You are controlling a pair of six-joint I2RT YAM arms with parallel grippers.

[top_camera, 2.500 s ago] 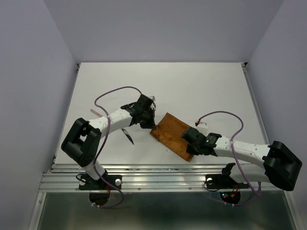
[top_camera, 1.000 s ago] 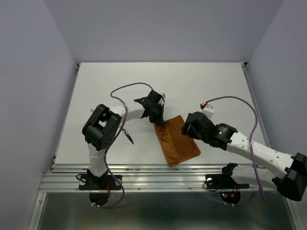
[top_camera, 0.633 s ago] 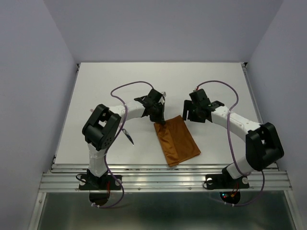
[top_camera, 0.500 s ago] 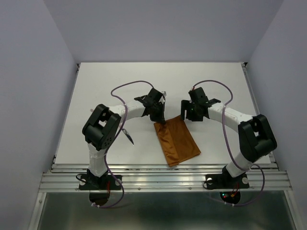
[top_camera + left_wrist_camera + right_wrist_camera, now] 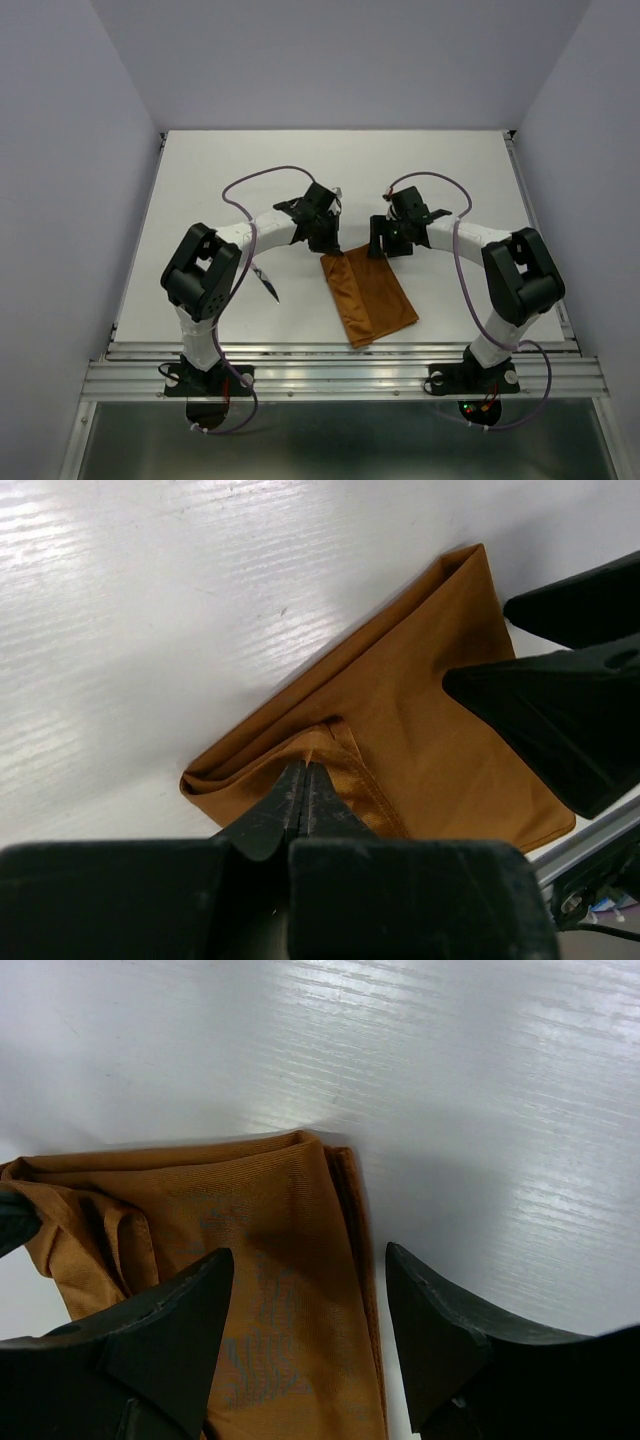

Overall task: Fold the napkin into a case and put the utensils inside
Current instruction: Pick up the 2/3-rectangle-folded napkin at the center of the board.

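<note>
While the left pincer (image 5: 303, 777) clamps a top layer at the upper-left corner of the folded napkin (image 5: 368, 295), probably to open a mouth, the right pincer (image 5: 308, 1256) hangs spread above its upper-right corner, likely to pin it. It lies centre-frame on the worktop (image 5: 450, 170).

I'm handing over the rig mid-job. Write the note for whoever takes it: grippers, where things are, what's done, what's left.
Left gripper: shut, pinching a cloth layer at the napkin's far left corner.
Right gripper: open, jaws over the napkin's far right corner, holding nothing.
Napkin: folded into a narrow rectangle on the table, between the arms.
Utensils: one dark-tipped piece lies left of the napkin; no others visible.
Done: the fold, apparently.
Left: open the pouch and put the utensils inside.
</note>
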